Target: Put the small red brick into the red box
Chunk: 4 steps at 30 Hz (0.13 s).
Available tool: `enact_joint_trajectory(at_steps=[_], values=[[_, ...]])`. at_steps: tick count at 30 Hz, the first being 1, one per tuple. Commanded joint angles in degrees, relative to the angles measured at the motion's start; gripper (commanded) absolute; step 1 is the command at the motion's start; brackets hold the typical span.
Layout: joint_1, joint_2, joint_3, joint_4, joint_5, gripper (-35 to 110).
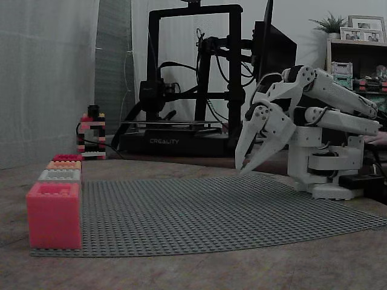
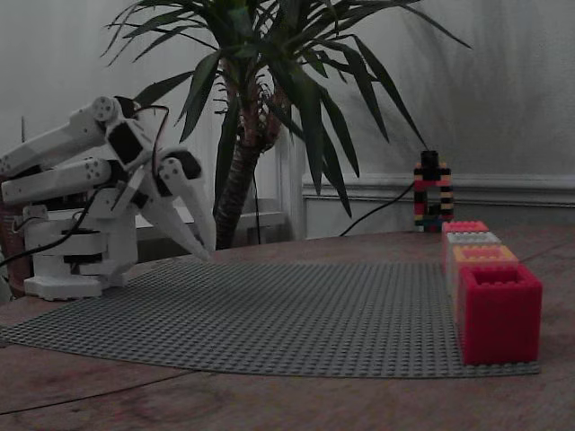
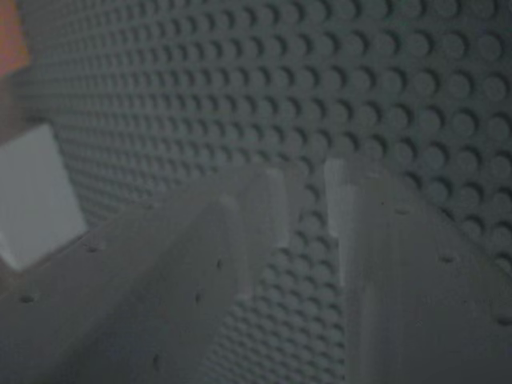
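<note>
The nearest red box (image 1: 53, 214) (image 2: 499, 310) stands at the corner of the grey baseplate (image 1: 211, 211) (image 2: 296, 314). It heads a row with an orange box (image 1: 63, 164) (image 2: 483, 255), a white box (image 1: 59, 175) (image 2: 472, 238) and another red box (image 1: 66, 157) (image 2: 464, 226). My white gripper (image 1: 242, 169) (image 2: 208, 256) hangs tip-down just above the baseplate's far side, well away from the boxes. In the wrist view the gripper (image 3: 304, 172) shows a narrow gap with only studs between the fingers. A white block (image 3: 32, 192) lies at that view's left edge.
A black 3D printer (image 1: 193, 78) stands behind the plate. A small striped brick tower (image 1: 92, 136) (image 2: 432, 193) with a cable stands behind the box row. A potted palm (image 2: 260, 108) stands behind the arm's base (image 1: 329, 175). The plate's middle is bare studs.
</note>
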Motion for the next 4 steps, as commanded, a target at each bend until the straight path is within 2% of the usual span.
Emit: enact_joint_trajectory(at_steps=[1, 4], values=[[-0.88, 0.62, -0.35, 1.41, 0.09, 0], [-0.88, 0.62, -0.35, 1.41, 0.09, 0]])
